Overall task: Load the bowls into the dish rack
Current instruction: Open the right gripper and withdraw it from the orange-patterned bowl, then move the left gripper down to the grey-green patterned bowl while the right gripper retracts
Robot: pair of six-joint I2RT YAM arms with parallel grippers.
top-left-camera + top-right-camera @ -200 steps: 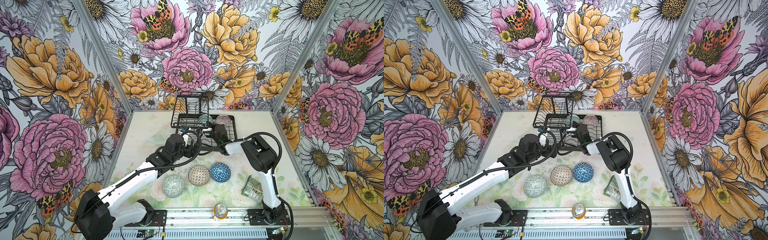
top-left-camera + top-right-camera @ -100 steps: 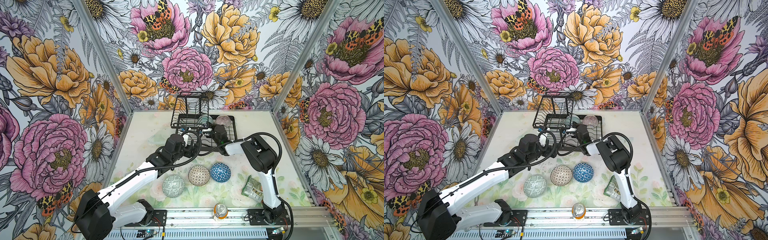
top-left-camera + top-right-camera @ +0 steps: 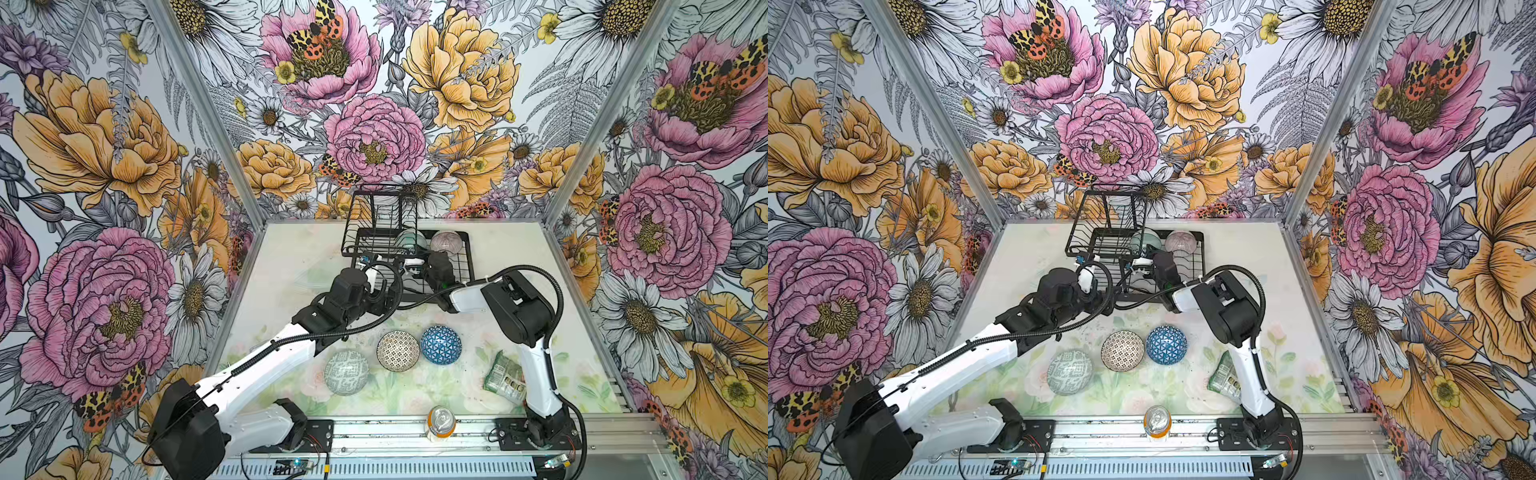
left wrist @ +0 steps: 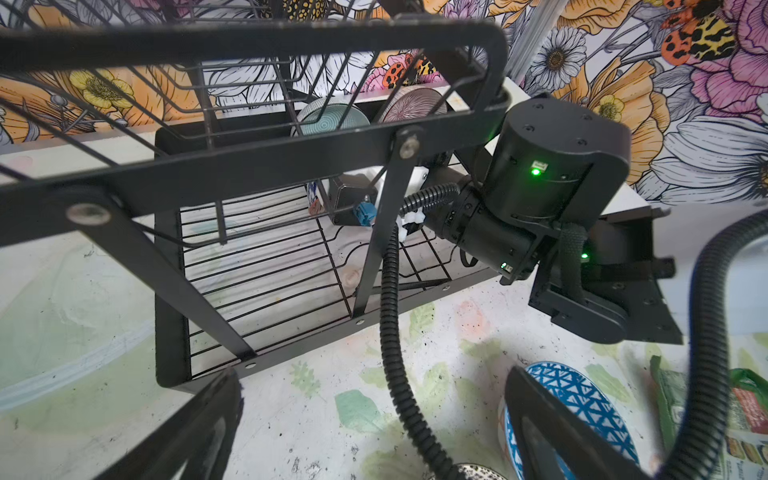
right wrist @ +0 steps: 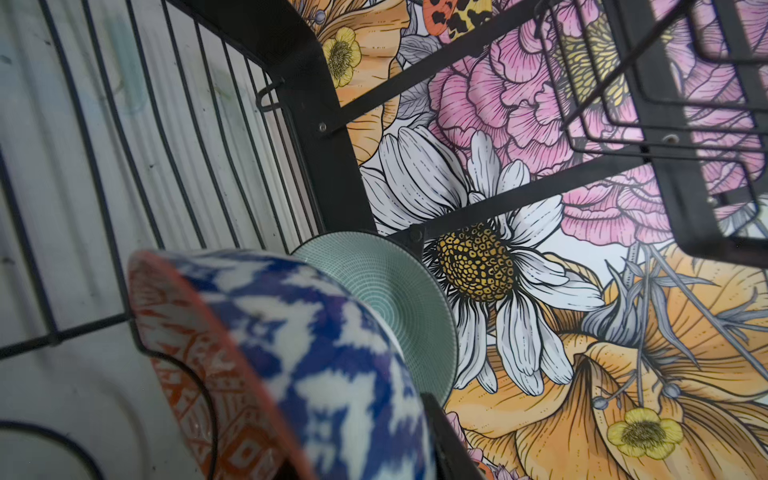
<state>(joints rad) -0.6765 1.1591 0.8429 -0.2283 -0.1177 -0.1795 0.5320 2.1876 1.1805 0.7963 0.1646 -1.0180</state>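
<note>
The black wire dish rack [image 3: 468, 266] stands at the back of the table. A pale teal bowl [image 3: 409, 241] and a pink-striped bowl [image 3: 446, 242] stand on edge in it. My right gripper [image 3: 412, 264] reaches into the rack's lower tier. The orange-white bowl [image 5: 291, 353], blue and white on its other face, sits between its fingers [image 5: 444, 436] beside the teal bowl [image 5: 395, 299]. I cannot see whether they still press it. My left gripper [image 4: 374, 374] hangs open and empty in front of the rack. The grey-green maze bowl [image 3: 346, 372], black-white lattice bowl [image 3: 397, 350] and blue-triangle bowl [image 3: 441, 345] stand upright on the table.
A green snack packet [image 3: 505, 376] lies by the right arm's base. A drink can [image 3: 441, 422] stands at the front rail. A black corrugated cable [image 4: 390, 332] hangs across the space in front of the rack. The rack's upper basket [image 3: 380, 208] overhangs its left half.
</note>
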